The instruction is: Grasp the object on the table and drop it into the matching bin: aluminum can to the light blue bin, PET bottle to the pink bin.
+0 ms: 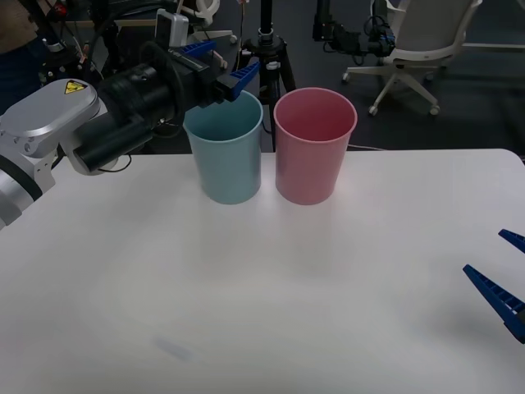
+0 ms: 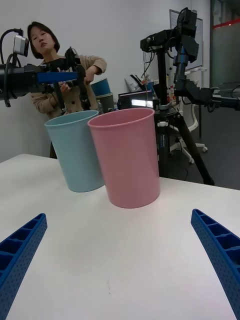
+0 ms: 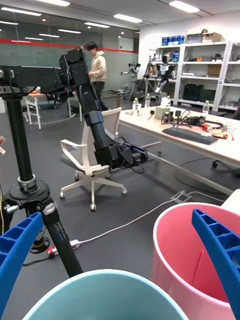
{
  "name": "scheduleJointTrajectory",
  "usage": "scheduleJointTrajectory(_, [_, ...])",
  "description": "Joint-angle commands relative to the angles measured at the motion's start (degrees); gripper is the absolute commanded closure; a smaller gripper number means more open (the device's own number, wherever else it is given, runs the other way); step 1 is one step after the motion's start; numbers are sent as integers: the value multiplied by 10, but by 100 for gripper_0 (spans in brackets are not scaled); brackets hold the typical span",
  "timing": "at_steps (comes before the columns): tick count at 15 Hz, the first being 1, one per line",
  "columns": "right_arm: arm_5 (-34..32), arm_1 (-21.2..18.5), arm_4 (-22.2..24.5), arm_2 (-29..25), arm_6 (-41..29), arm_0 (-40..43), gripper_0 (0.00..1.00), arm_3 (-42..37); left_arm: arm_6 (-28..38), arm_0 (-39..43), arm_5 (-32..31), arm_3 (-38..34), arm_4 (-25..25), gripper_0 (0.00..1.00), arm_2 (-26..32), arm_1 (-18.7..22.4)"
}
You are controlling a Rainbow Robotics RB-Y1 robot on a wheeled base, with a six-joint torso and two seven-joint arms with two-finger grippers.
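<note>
White and bare, the table (image 1: 262, 312) spreads across the front view, with the light blue bin (image 1: 224, 156) and the pink bin (image 1: 314, 148) standing upright just beside each other near its far edge. The left gripper (image 1: 223, 70) hangs above the light blue bin's rim, jaws spread and holding nothing. The right gripper (image 1: 504, 275) hangs well above the table at the view's right edge, jaws spread too.

From the right wrist view, both bins stand ahead on the table, the pink bin (image 2: 127, 157) nearer, the light blue bin (image 2: 75, 150) behind and beside it, between the parted blue fingers (image 2: 220, 250).

From the left wrist view, the open mouth of the light blue bin (image 3: 110, 297) lies low between the parted fingers, and that of the pink bin (image 3: 190, 260) to the right, behind the right finger. Whether the can lies inside either bin cannot be told.
</note>
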Motion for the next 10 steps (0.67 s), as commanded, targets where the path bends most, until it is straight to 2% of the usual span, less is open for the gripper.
scheduleJointTrajectory(1, [0, 0, 0, 0, 0, 0, 0, 0, -1, 1, -6, -5, 6, 0, 0, 3])
scheduleJointTrajectory(6, [0, 0, 0, 0, 0, 0, 0, 0, -19, 10, -41, -23, 33, 0, 0, 32])
scheduleJointTrajectory(10, [0, 0, 0, 0, 0, 0, 0, 0, -34, 73, -28, -135, 83, 0, 0, 112])
